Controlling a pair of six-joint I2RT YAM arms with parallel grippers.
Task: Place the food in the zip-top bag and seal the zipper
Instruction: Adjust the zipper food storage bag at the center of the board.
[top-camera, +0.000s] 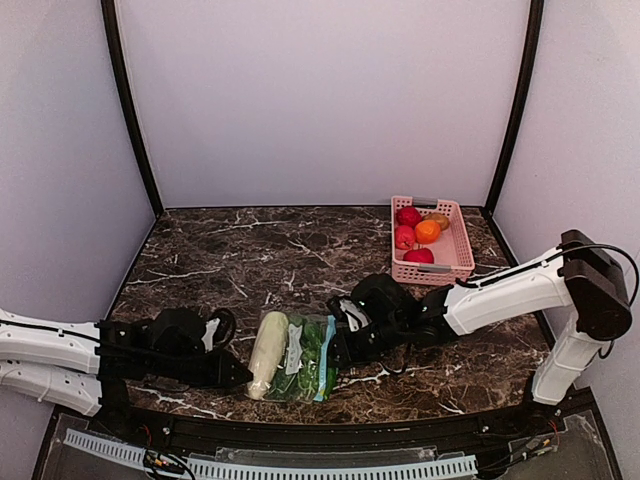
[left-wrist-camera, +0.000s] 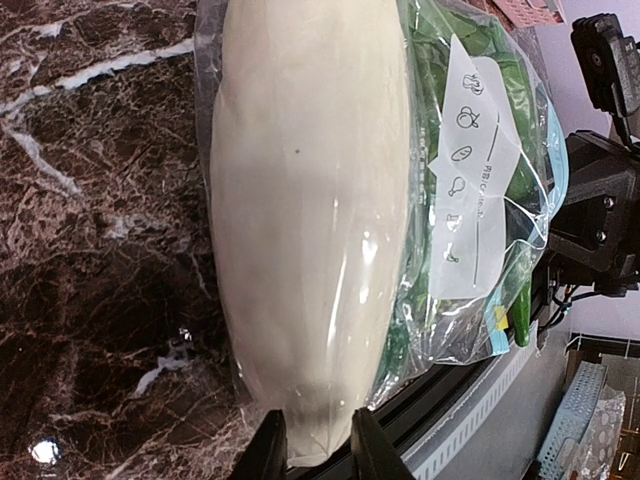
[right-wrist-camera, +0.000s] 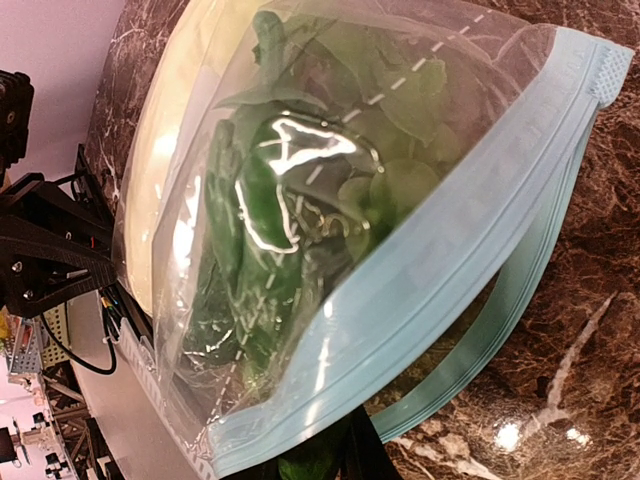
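Note:
The zip-top bag (top-camera: 300, 360) lies flat near the front edge, between my two grippers. It holds the pale gourd (top-camera: 267, 352) and leafy greens, also seen in the left wrist view (left-wrist-camera: 310, 200) beside the white label patch (left-wrist-camera: 478, 190). My left gripper (left-wrist-camera: 320, 445) is closed on the bag's near end, with the gourd's tip between the fingers. The teal zipper (right-wrist-camera: 440, 270) gapes, the two strips apart. My right gripper (right-wrist-camera: 345, 458) sits at the zipper. A dark-green pepper tip (left-wrist-camera: 521, 318) pokes past the strip.
A pink basket (top-camera: 455, 262) with red and orange toy fruit (top-camera: 427, 231) stands at the back right. The black front rail (top-camera: 300, 432) runs just below the bag. Purple walls close in the dark marble table.

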